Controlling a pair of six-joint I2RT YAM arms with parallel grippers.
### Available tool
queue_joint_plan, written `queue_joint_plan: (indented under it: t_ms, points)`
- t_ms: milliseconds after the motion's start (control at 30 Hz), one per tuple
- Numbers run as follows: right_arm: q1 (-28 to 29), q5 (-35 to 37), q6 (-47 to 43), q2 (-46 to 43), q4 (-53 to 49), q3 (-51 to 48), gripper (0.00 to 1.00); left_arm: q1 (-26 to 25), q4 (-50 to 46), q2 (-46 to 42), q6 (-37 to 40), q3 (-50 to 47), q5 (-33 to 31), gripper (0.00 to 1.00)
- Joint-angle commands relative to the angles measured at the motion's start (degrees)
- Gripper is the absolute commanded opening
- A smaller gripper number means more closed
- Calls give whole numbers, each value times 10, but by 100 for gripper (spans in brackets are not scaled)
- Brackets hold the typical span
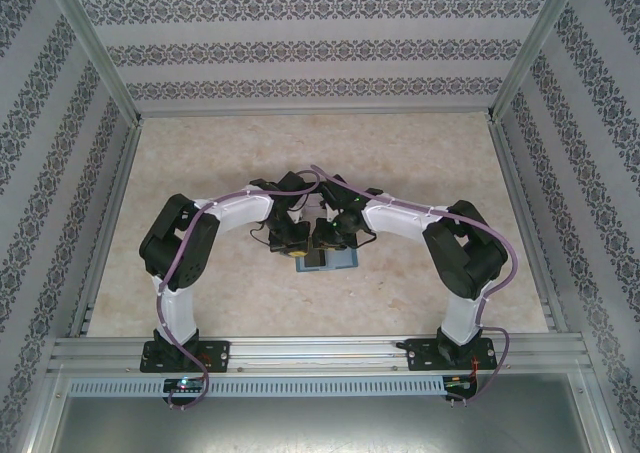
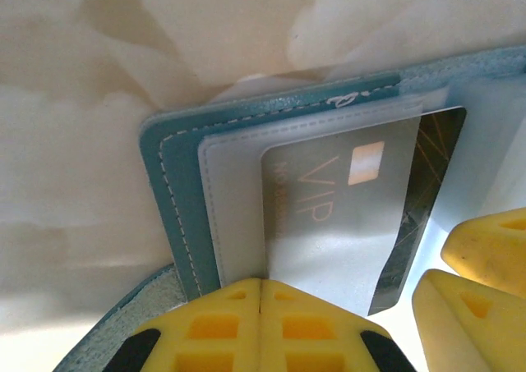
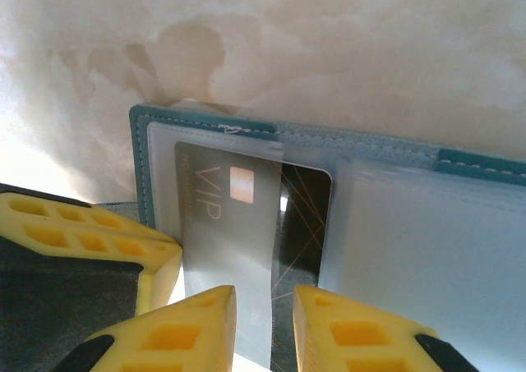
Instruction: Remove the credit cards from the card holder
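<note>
- Yellow fingers [image 2: 205, 335] of the left end effector [image 2: 260, 302] are seen nearest the left wrist camera. They are pressed together with no gap, and their tips are set at the left side of the card holder [image 2: 164, 183]. Whether anything thin is pinched there cannot be told.
- The right end effector [image 3: 265, 298] is held narrowly apart. The near end of the pale card [image 3: 222, 224] is seen flat in that gap, partly covered by one finger and not clamped.
- The dark card [image 3: 308, 216] is lodged beneath the pale card and shifted to its right. Both are partly tucked into the frosted pocket of the holder's left half.
- "VIP" lettering and a chip are shown by the wrist views. In the top view the holder is reduced to a small teal patch mid-table [image 1: 200, 173], just near of both end effectors.
- The holder is laid open and flat, its long axis left to right. The cards' long axes are set across it, near to far.
</note>
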Motion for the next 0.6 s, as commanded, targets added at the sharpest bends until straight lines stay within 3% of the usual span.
queue_joint_plan:
  t_ms: [0,567]
  points:
    - [-8,-15,8,8,18,-8,26,-4,-20,25,0,-12,-19,0]
    - [-4,27,-25,34,-30,-1,28,-4,-30,30,3,-16,-27,0]
